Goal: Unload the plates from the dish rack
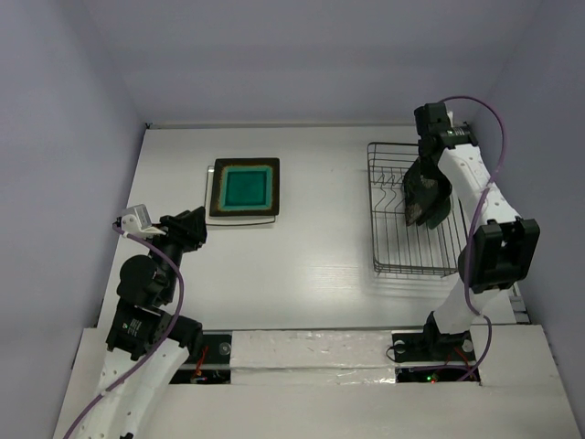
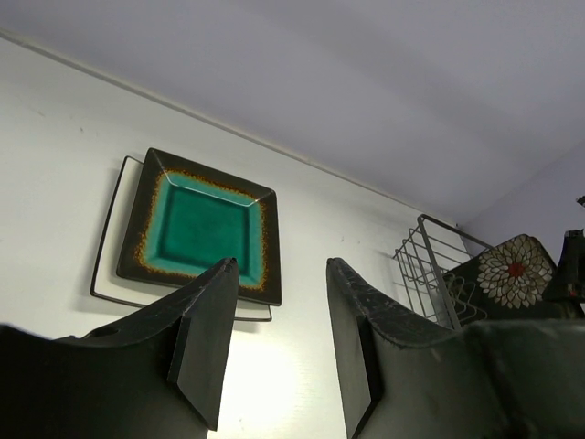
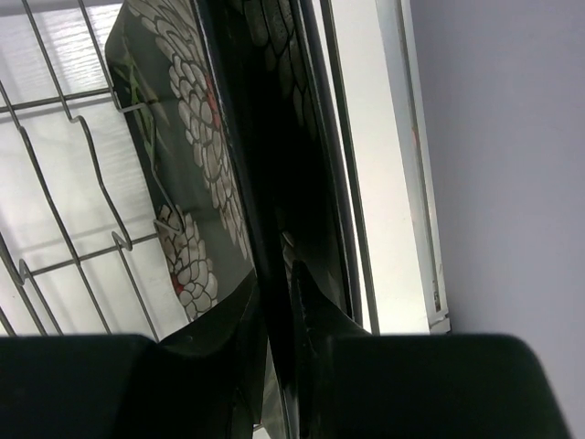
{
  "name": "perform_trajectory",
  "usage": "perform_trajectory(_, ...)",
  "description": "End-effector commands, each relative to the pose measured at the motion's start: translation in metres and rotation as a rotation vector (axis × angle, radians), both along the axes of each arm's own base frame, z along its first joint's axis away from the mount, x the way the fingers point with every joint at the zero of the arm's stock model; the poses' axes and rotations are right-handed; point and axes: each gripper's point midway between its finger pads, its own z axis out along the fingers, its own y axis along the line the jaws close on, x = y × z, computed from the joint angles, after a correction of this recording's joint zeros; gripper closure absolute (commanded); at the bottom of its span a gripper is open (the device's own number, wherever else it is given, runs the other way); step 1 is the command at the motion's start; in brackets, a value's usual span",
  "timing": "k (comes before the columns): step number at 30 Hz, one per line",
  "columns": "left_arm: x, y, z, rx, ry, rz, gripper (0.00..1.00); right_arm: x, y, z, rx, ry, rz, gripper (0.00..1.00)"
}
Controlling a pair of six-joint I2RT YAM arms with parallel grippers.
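Presently the flowered plate (image 3: 196, 174) stands on edge in the rack (image 1: 393, 251), its rim pinched in the right claw (image 3: 277, 288), fingers closed tight on it. Well apart, on the worktop's (image 1: 311, 256) left, the teal plate (image 1: 245, 187) lies flat atop the white plate (image 2: 108, 265). Near them hangs the left claw (image 2: 279, 311), spread wide, holding nothing.
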Motion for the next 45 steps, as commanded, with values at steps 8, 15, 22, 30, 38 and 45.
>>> perform_trajectory(8, 0.003, -0.002, 0.008, -0.002, -0.037, -0.007, 0.6, -0.006, -0.009, 0.113, -0.086, -0.329, -0.029, 1.0)
perform_trajectory(15, 0.003, -0.002, 0.007, -0.001, -0.034, -0.007, 0.59, -0.017, 0.012, 0.18, -0.073, -0.454, -0.006, 1.0)
perform_trajectory(22, 0.003, -0.003, 0.007, -0.004, -0.037, -0.007, 0.59, -0.022, 0.071, 0.229, 0.097, -0.611, 0.096, 1.0)
perform_trajectory(30, 0.006, -0.004, 0.004, 0.0, -0.021, -0.007, 0.6, 0.015, 0.257, 0.231, 0.925, -0.841, 0.409, 1.0)
perform_trajectory(38, 0.005, -0.003, 0.006, -0.003, -0.029, -0.007, 0.6, 0.035, 0.404, 0.2, 1.427, -0.804, 0.483, 1.0)
perform_trajectory(45, 0.007, -0.004, 0.003, 0.004, -0.018, -0.007, 0.6, 0.064, 0.489, 0.123, 1.525, -0.676, 0.44, 1.0)
